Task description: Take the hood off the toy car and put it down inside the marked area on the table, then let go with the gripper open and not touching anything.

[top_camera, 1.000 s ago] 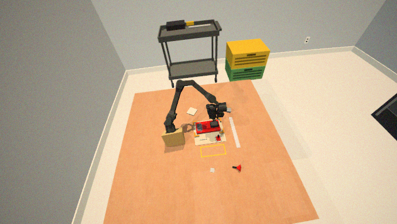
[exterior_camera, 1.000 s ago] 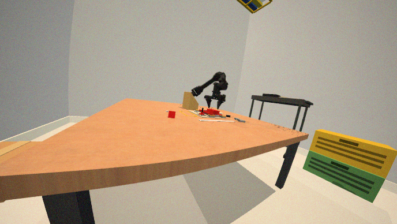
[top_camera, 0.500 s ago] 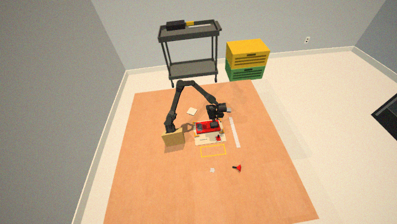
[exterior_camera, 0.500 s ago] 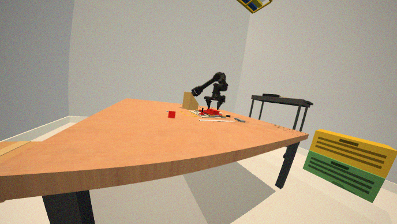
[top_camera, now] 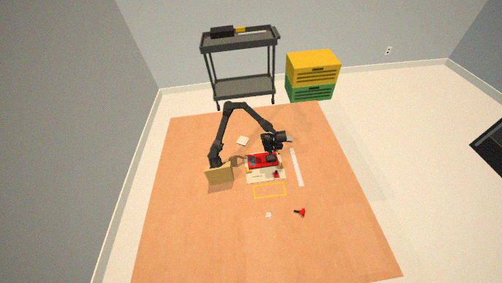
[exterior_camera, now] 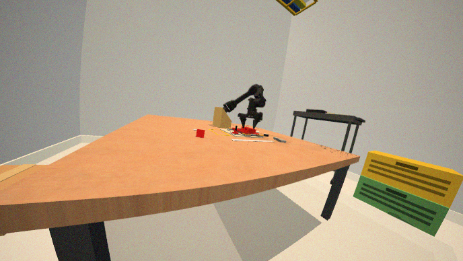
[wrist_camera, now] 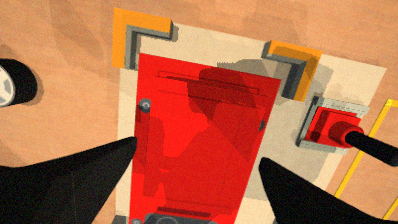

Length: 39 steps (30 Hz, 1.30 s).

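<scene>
We centre our wide-open, empty gripper (wrist_camera: 197,150) so its fingers straddle the red hood (wrist_camera: 200,145) squarely before closing.

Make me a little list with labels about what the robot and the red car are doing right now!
gripper: open wide, holding nothing, one finger on each side of the car
red toy car hood: on the car, not lifted yet
yellow-outlined marked area: nothing in it
black-handled red tool: in its holder beside the car
wooden table: carries it all
</scene>
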{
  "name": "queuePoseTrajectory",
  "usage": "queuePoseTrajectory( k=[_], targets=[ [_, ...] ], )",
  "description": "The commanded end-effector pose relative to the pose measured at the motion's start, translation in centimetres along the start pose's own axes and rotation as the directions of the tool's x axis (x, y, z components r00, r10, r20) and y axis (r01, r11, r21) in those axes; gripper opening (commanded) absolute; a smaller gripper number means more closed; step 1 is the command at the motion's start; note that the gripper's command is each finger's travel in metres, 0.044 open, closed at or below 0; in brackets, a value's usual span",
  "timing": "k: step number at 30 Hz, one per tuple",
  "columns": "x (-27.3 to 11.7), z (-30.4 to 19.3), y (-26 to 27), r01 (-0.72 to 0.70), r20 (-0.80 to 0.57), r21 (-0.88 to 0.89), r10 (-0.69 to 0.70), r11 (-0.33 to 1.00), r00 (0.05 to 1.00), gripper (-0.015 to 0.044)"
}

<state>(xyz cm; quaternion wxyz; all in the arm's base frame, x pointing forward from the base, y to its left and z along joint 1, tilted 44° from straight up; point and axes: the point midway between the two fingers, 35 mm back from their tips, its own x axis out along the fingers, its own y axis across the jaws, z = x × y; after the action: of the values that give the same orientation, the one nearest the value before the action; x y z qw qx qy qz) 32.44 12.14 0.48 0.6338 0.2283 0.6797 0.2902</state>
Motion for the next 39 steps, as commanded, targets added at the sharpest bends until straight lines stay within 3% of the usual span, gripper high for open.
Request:
queuePoseTrajectory(
  k=[1, 19, 22, 32, 39],
  targets=[
    [0.21, 0.01, 0.06, -0.006, 0.001, 0.003, 0.006, 1.000, 1.000, 0.0440],
    [1.10, -0.02, 0.09, -0.006, 0.001, 0.003, 0.006, 1.000, 1.000, 0.0440],
    [0.93, -0.02, 0.02, -0.001, 0.000, 0.000, 0.001, 1.000, 1.000, 0.0361],
    [0.93, -0.02, 0.02, -0.001, 0.000, 0.000, 0.001, 1.000, 1.000, 0.0295],
    [0.65, 0.00, 0.02, 0.000, 0.000, 0.000, 0.000, 1.000, 1.000, 0.0111]
  ],
)
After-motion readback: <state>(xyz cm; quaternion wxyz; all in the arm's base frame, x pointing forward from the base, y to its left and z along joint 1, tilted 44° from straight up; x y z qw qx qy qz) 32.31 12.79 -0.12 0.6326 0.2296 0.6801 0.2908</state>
